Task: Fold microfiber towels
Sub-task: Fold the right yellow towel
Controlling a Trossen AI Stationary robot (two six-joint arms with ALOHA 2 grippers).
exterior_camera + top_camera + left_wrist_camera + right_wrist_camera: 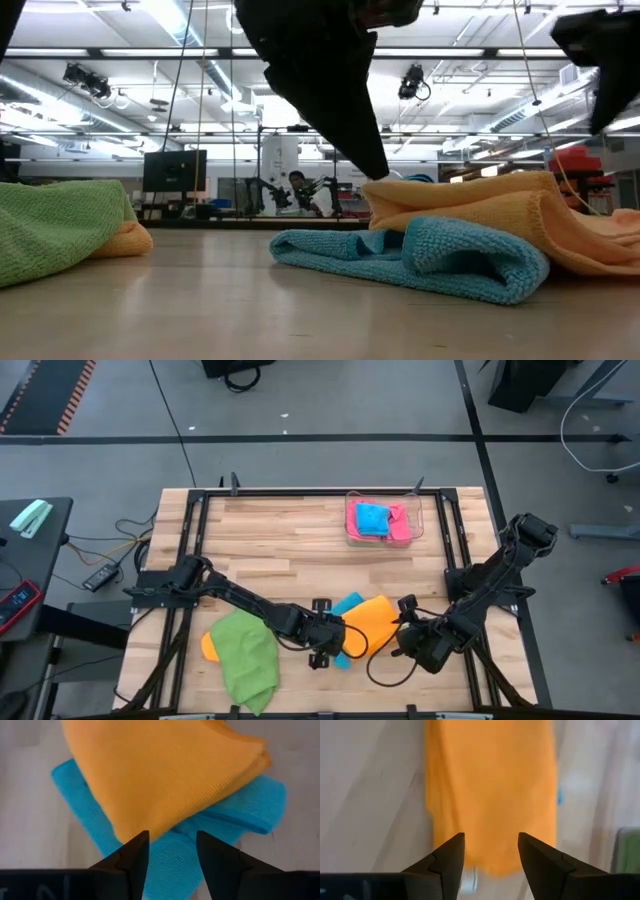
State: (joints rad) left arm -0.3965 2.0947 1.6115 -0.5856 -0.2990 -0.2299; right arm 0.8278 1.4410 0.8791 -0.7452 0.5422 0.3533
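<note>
The orange towel (372,622) lies folded on the blue towel (347,606), near the table's front edge. You have the left gripper (328,641) and right gripper (405,628) flanking it, both spread, empty. Left sits nearer the blue corner.

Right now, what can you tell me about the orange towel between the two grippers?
The orange towel is a soft, finely looped microfiber cloth, folded over into a thick layered bundle. It lies flat on the wooden table near the front edge, resting partly on a sky-blue towel that sticks out beneath it. Neither gripper holds it.
</note>
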